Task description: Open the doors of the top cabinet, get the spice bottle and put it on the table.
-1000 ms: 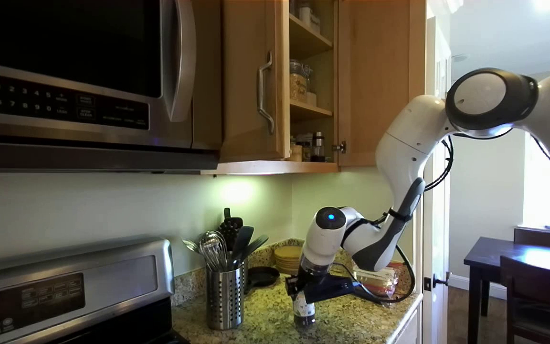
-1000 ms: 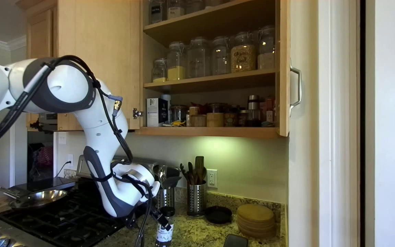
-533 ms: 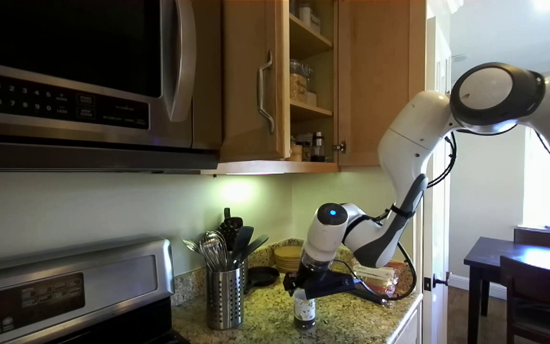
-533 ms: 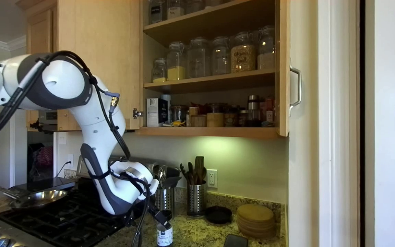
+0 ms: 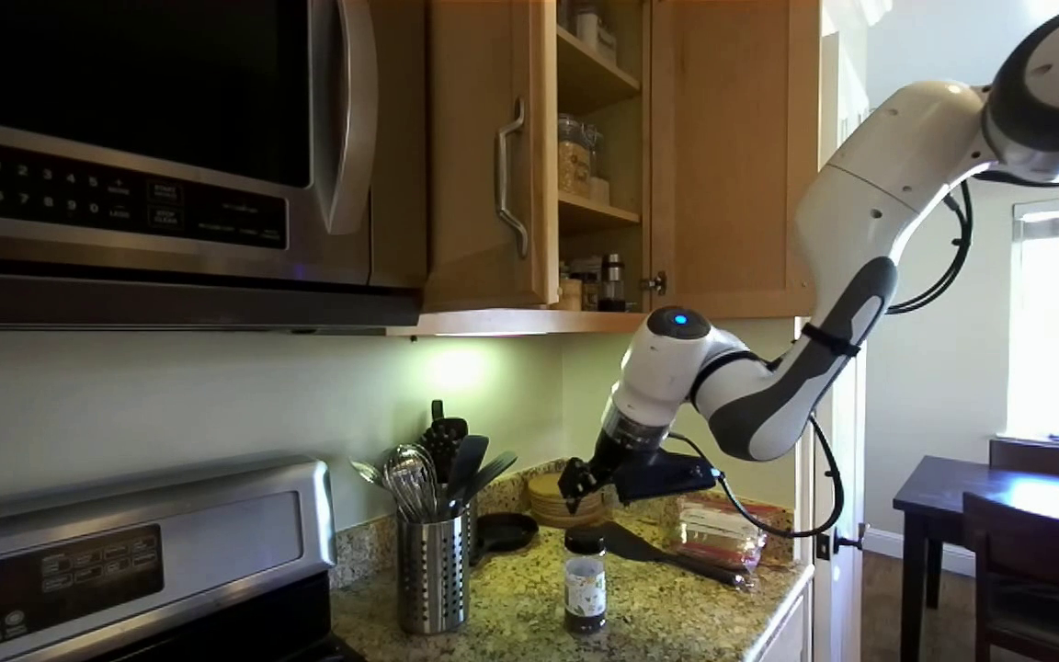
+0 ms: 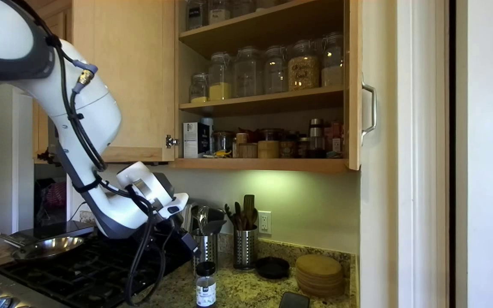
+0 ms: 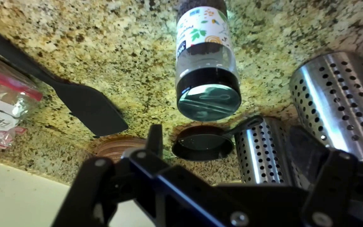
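Note:
The spice bottle stands upright on the granite countertop, with a black cap, clear upper part, dark contents and white printed label. It shows in both exterior views (image 5: 585, 588) (image 6: 206, 291) and the wrist view (image 7: 206, 60). The table, a speckled countertop (image 5: 511, 598), bears it. My gripper (image 5: 575, 487) is raised above and behind the bottle, apart from it. In the wrist view the gripper (image 7: 230, 143) has its fingers wide apart with nothing between them. The top cabinet (image 6: 259, 164) is open. Its doors (image 5: 483, 156) (image 5: 723, 156) stand swung outward.
A steel utensil holder (image 5: 433, 575) stands beside the bottle. A black spatula (image 7: 87, 104), a bagged package (image 5: 723, 533), a small black pan (image 6: 272, 267) and stacked round wooden boards (image 6: 319, 276) lie around. The microwave (image 5: 162, 221) and stove (image 6: 79, 269) are near.
The gripper was around the top of the bottle and has risen and drawn back from it. The bottle has stayed standing on the countertop, and its black cap is now uncovered.

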